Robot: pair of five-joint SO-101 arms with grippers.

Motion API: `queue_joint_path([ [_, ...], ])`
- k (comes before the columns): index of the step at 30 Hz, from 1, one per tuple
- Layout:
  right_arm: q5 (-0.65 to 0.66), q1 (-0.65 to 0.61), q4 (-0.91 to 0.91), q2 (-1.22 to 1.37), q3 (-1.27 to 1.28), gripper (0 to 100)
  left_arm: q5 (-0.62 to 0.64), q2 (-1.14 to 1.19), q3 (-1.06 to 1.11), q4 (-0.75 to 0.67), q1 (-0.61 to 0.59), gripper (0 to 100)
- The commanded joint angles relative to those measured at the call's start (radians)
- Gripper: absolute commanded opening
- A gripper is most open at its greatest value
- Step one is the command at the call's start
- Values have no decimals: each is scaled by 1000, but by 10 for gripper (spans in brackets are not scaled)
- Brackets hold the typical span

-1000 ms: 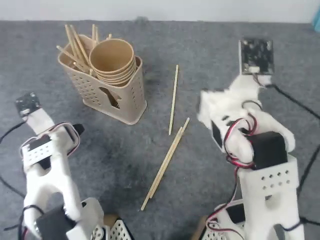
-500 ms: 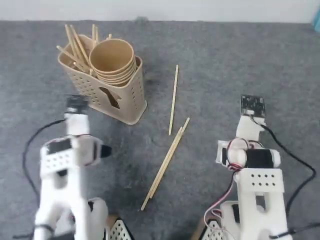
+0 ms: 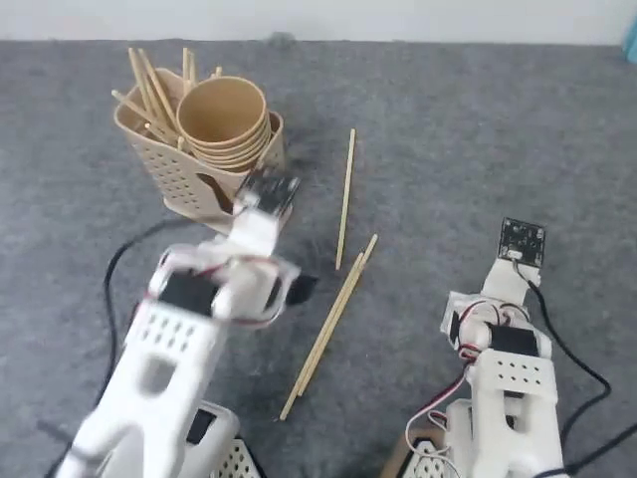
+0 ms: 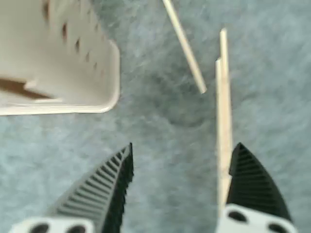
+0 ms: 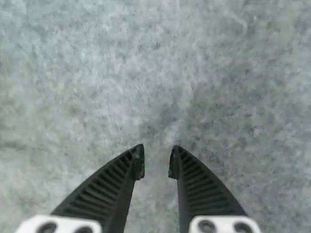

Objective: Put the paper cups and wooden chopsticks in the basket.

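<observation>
- Three wooden chopsticks lay loose on the grey surface (image 3: 498, 129). A single chopstick (image 3: 345, 199) ran almost straight away from the arms, well apart from the basket.
- Two more formed a chopstick pair (image 3: 328, 324), side by side and touching. Their long axis slanted, with the far end near the single stick's near end.
- The beige basket (image 3: 179, 184) stood at the far left. It held a stack of paper cups (image 3: 224, 115), mouths up, and several basket chopsticks (image 3: 149, 85) standing on end and leaning outward.
- The left gripper (image 4: 184, 145) hung over the surface just beside the basket's corner, jaws spread wide and holding nothing. The chopstick pair ran along one jaw; whether it touched could not be told.
- The right gripper (image 5: 156, 150) was over bare surface, jaws nearly closed with a thin gap at the tips and gripping nothing.
</observation>
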Motion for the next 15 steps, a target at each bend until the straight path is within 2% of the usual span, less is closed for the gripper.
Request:
queue_joint_path([
  [1, 6, 21, -19, -16, -8, 91, 60, 353, -295, -2, 106, 305],
  [4, 6, 21, -19, -16, -8, 91, 64, 531, -453, -49, 152, 305],
  [7, 11, 22, -19, -16, -8, 91, 60, 694, -596, -109, 155, 305],
  [11, 12, 22, -19, -18, 0, 91, 58, 922, -780, -120, 155, 305],
  [15, 14, 22, -19, -25, 9, 91, 60, 1128, -967, -123, 101, 305],
])
